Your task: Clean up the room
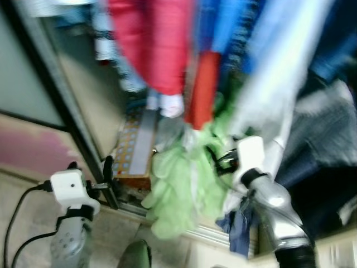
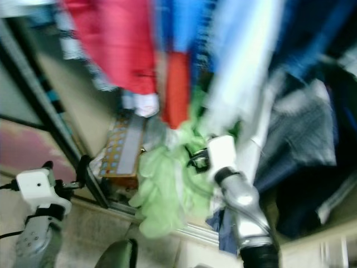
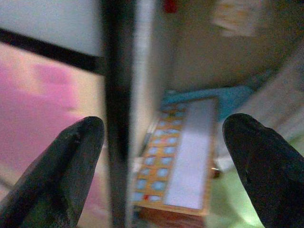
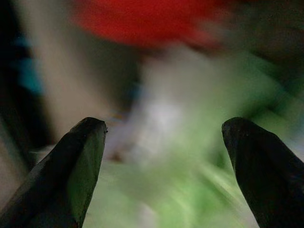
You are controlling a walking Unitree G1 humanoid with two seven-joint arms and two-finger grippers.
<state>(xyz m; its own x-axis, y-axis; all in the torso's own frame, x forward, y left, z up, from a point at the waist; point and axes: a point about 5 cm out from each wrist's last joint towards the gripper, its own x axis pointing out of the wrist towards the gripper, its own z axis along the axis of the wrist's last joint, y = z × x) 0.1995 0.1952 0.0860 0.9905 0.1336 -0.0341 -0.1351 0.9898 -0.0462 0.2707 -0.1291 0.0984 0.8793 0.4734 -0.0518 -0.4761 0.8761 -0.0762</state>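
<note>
I face an open wardrobe, and the picture is blurred. A light green garment (image 1: 178,190) hangs low and spills over the wardrobe's bottom rail. My right gripper (image 1: 216,157) is in front of its folds, and in the right wrist view it (image 4: 164,126) stands open with green cloth and something red behind the gap. My left gripper (image 1: 90,170) is open beside the black door frame (image 1: 61,100). In the left wrist view it (image 3: 161,126) looks past that frame at a flat patterned box (image 3: 178,156) on the wardrobe floor.
Red (image 1: 150,44), blue and pale clothes hang closely above. Dark jackets (image 1: 329,139) fill the right side. A blue cloth (image 1: 240,229) lies by the rail under my right arm. A dark green object (image 1: 136,257) sits at the lower edge. Pale floor lies before the wardrobe.
</note>
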